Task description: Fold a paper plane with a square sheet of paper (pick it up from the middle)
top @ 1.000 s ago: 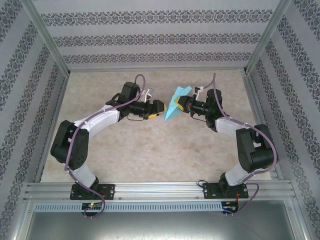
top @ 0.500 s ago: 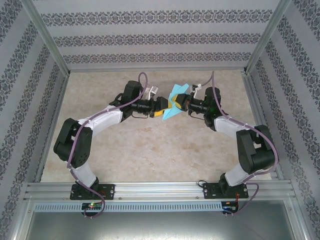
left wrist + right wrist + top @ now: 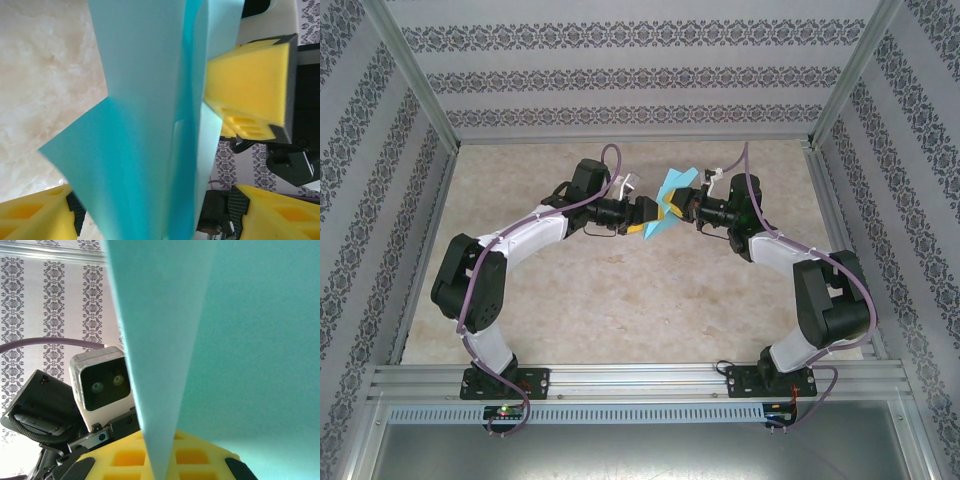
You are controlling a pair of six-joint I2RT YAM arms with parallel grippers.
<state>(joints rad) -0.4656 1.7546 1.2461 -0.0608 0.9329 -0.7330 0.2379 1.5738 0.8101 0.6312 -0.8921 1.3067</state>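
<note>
**Q:** What materials and shapes appear here?
**A:** A paper plane (image 3: 672,200) of thin, smooth turquoise paper. It is folded into long flat layers with sharp creases and a pointed flap. Below it lies a table (image 3: 620,300) with a beige, marble-patterned top. The walls (image 3: 620,80) carry striped damask wallpaper. Both grippers have blocky yellow foam pads (image 3: 30,215) with square recesses, mounted on black fingers.

**Q:** Where is the plane?
**A:** In the air over the far middle of the table, between the tips of the two arms.

**Q:** What does each view add?
**A:** The top view gives the layout. The left gripper (image 3: 655,214) reaches in from the left and the right gripper (image 3: 682,207) from the right, and they meet at the paper. The left wrist view shows the stacked folds up close, with a darker crease running down the middle. It also shows one pad of the right gripper (image 3: 250,95) pressed against the paper's right face. The right wrist view shows a narrow folded edge tapering down into that gripper's own pad. Beyond it are the white camera housing (image 3: 102,385) on the left wrist and a purple cable (image 3: 40,346).

**Q:** How do the grippers stand?
**A:** The right gripper's fingers are together, clamped on the paper plane. The left gripper's fingers stand wide apart, one on each side of the plane, and the paper runs through the gap. Whether either left pad touches the paper cannot be told.
</note>
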